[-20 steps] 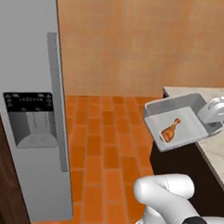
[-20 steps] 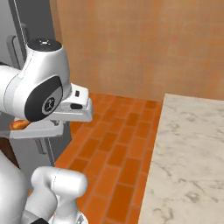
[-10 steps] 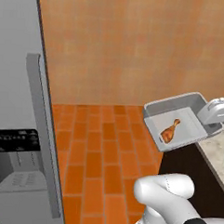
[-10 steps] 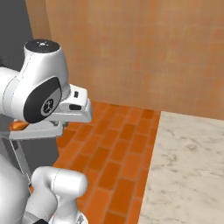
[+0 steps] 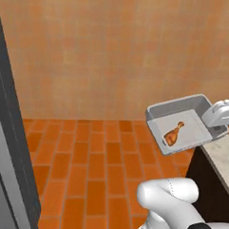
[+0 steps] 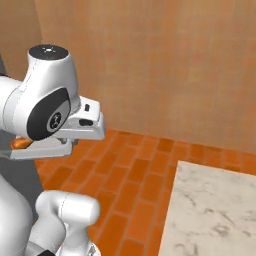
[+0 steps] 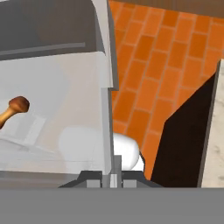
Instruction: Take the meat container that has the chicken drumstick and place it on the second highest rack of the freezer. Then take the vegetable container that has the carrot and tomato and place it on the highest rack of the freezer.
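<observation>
The meat container [image 5: 185, 124] is a grey tray held in the air above the brick floor, with the chicken drumstick [image 5: 174, 134] lying in it. My gripper [image 5: 212, 122] is shut on the tray's right rim. In the hand view the tray [image 7: 57, 87] spreads to the left above the fingertips [image 7: 111, 174], and the drumstick [image 7: 12, 109] lies at its far left. From the right base view the hand [image 6: 80, 127] hides most of the tray [image 6: 37, 150]. The freezer [image 5: 2, 139] shows as a grey door edge at the far left. The vegetable container, carrot and tomato are out of view.
A marble counter [image 6: 210, 210] on a dark cabinet [image 7: 183, 144] stands close at the right, just under the tray's near corner. Orange brick floor [image 5: 94, 172] runs up to a tan wall [image 5: 115, 54] ahead.
The whole picture has shifted, so the camera has moved: the freezer door has slid off to the left edge and the wall has come nearer. The tray has stayed put in the shut gripper.
</observation>
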